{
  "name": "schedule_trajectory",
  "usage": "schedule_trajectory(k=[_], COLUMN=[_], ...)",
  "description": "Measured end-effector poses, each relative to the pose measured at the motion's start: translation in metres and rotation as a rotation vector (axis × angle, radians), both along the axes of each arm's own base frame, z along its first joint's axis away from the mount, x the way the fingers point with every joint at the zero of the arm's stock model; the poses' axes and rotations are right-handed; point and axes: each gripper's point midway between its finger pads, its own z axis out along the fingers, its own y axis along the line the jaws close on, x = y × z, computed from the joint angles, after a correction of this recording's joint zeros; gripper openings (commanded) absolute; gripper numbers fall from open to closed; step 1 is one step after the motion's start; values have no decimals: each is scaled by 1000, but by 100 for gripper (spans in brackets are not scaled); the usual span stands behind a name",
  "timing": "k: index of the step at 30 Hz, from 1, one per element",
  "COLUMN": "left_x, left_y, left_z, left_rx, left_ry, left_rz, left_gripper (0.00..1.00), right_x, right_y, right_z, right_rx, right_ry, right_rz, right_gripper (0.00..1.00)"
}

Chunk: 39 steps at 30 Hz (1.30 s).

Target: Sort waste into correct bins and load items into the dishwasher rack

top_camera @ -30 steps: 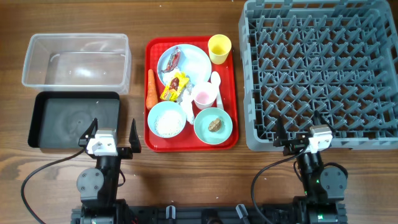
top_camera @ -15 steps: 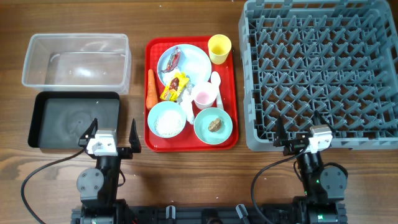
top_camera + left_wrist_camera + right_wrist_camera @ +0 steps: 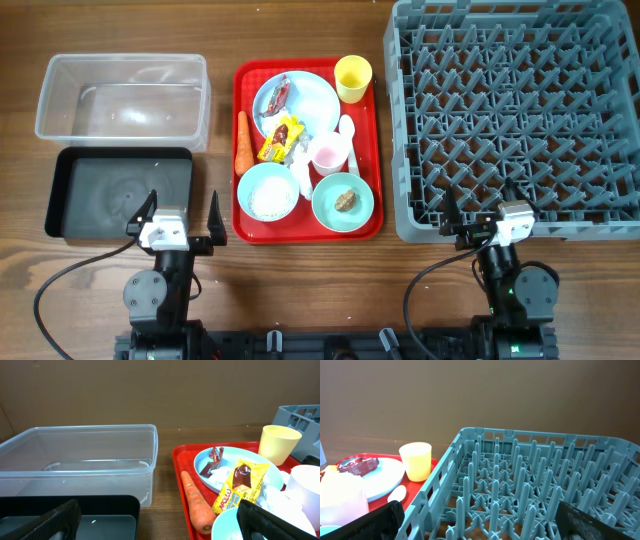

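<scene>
Both arms rest at the near edge of the worktop.

- Left gripper (image 3: pixel 180 210): jaws spread wide, nothing between them.
- Right gripper (image 3: pixel 479 208): jaws also spread, empty.
- Carrot (image 3: pixel 242 142): lies just inside the left rim of the red tray (image 3: pixel 238 215), with its long axis parallel to that rim and its thin tip pointing away from the arms. It looks smooth, tapered and firm.
- It sits ahead and to the right of the left jaws, so the left arm is clearly nearer.
- Clear tub (image 3: pixel 122 70) and matte black tray (image 3: pixel 120 185): left of the red tray.
- Pegged grey dishwasher rack (image 3: pixel 500 100): right of the red tray.

Judgement: grip the carrot across its width.
</scene>
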Motion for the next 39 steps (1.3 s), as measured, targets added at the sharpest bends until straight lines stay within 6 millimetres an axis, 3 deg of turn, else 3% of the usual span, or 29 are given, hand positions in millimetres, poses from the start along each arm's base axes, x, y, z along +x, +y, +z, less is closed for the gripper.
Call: schedule_trajectory(k=[26,39], left_x=[0,-9], left_y=[10,-54], left_z=[1,12], left_rx=[12,-13], left_ry=[-4,-48], left_rz=[55,-323], left_gripper=[100,100], right_x=[0,0], right_y=[0,0], right_z=[0,0], right_rx=[0,0], right_ry=[0,0], right_rz=[0,0], right_gripper=[100,100])
